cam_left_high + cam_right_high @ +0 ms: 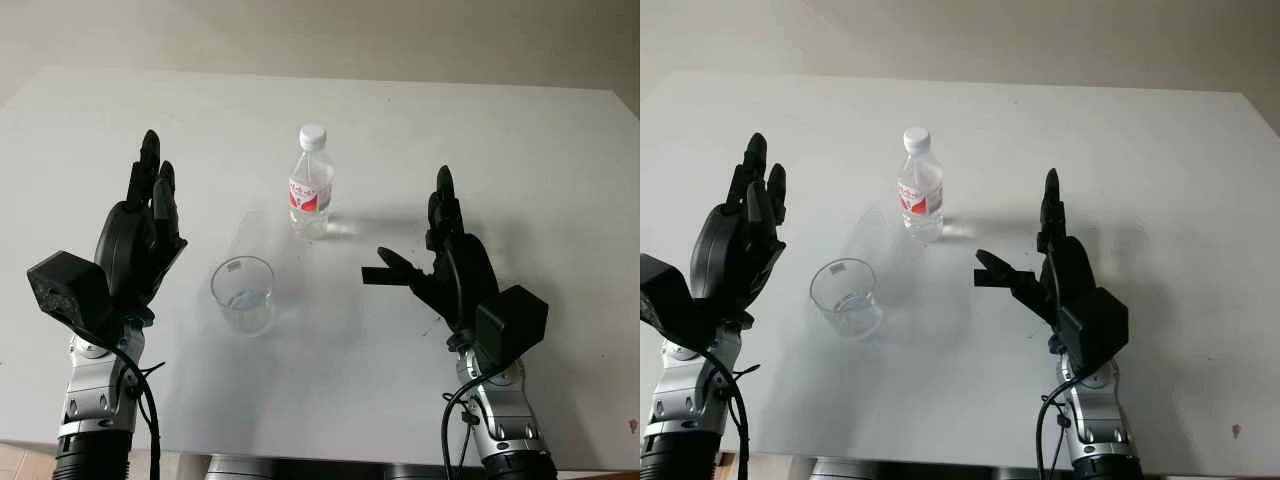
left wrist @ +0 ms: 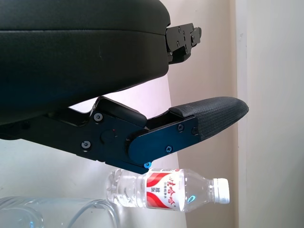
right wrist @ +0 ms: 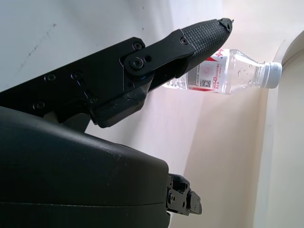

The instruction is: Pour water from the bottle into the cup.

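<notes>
Both black robot hands, left (image 1: 140, 235) and right (image 1: 450, 262), hang open and empty above the white tabletop (image 1: 520, 170), so a clumsy grab could topple the capped clear plastic bottle (image 1: 311, 185) onto the clear plastic cup (image 1: 243, 293) at its 7 o'clock.

Looking down on a white surface (image 1: 1160, 180). Standing upright near the middle: a clear bottle (image 1: 920, 199) wearing a white cap and a red-and-white label. Sitting nearer and to the left of it, apart from it: a clear cup (image 1: 846, 297), mouth up. Hovering open at the left of the cup, fingers pointing away toward the far edge: the left hand (image 1: 738, 243). Hovering open at the right, well apart from the bottle, thumb reaching toward the cup: the right hand (image 1: 1058, 275). Touching neither bottle nor cup.
</notes>
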`<state>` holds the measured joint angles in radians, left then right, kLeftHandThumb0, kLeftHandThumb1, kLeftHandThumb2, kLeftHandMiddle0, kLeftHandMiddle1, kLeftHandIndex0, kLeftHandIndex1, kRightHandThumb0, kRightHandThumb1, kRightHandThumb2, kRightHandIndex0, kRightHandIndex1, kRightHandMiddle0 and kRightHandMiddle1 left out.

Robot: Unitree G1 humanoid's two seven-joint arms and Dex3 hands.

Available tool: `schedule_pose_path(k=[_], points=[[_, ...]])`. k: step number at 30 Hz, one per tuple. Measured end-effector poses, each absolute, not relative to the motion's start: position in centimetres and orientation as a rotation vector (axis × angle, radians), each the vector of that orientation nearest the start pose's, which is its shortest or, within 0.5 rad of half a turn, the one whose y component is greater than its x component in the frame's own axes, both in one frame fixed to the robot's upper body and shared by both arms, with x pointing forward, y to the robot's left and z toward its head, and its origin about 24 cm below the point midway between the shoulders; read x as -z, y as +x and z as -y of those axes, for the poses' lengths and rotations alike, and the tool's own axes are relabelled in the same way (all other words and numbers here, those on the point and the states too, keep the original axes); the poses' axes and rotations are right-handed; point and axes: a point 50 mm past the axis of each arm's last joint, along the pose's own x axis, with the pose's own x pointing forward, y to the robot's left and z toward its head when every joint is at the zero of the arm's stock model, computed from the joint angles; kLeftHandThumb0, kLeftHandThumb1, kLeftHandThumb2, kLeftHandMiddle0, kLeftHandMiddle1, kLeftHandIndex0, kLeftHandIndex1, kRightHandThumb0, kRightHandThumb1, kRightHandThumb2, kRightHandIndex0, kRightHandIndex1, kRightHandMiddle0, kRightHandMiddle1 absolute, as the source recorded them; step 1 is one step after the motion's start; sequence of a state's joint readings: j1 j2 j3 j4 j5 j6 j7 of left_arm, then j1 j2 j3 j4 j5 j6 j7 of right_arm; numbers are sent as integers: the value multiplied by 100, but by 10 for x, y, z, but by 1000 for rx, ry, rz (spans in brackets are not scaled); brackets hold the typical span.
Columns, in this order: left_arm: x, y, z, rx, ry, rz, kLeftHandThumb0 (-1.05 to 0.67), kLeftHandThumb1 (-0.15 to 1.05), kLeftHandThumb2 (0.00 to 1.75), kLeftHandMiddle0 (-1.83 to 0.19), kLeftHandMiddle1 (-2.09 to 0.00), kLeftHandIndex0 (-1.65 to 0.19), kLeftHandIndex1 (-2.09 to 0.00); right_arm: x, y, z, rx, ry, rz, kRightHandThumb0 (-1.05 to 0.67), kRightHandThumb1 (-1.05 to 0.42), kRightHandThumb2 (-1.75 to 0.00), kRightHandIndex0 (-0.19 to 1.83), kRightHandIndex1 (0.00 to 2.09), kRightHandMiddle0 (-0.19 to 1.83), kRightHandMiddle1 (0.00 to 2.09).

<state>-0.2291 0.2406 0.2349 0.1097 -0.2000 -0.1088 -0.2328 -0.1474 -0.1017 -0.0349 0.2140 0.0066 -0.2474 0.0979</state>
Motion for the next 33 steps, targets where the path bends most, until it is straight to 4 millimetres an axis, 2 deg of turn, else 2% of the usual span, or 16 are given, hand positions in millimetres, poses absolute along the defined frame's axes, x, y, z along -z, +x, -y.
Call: schedule_pose_path(k=[14,23,27,30,33], points=[[-95,295,-222,58,8,226,-83,105,78,17,-5,17,-4,-55,285,163,-109,-88,166,-92,-93,-5,-19,0,-19,0],[-92,295,-218,59,-34,225,-83,105,78,19,-5,19,-3,-93,329,144,-212,-131,259,-94,-91,-5,-19,0,-19,0],[-92,294,-219,51,-38,226,-83,105,78,18,-5,19,-4,-109,353,130,-267,-85,259,-95,-90,-5,-19,0,-19,0],[-92,293,-219,47,-39,229,-83,105,78,18,-6,19,-4,-116,365,121,-293,-65,250,-97,-90,-5,-19,0,-19,0],[-93,293,-219,41,-42,232,-82,105,78,17,-6,18,-5,-115,374,114,-309,-67,221,-97,-90,-5,-19,0,-19,0]])
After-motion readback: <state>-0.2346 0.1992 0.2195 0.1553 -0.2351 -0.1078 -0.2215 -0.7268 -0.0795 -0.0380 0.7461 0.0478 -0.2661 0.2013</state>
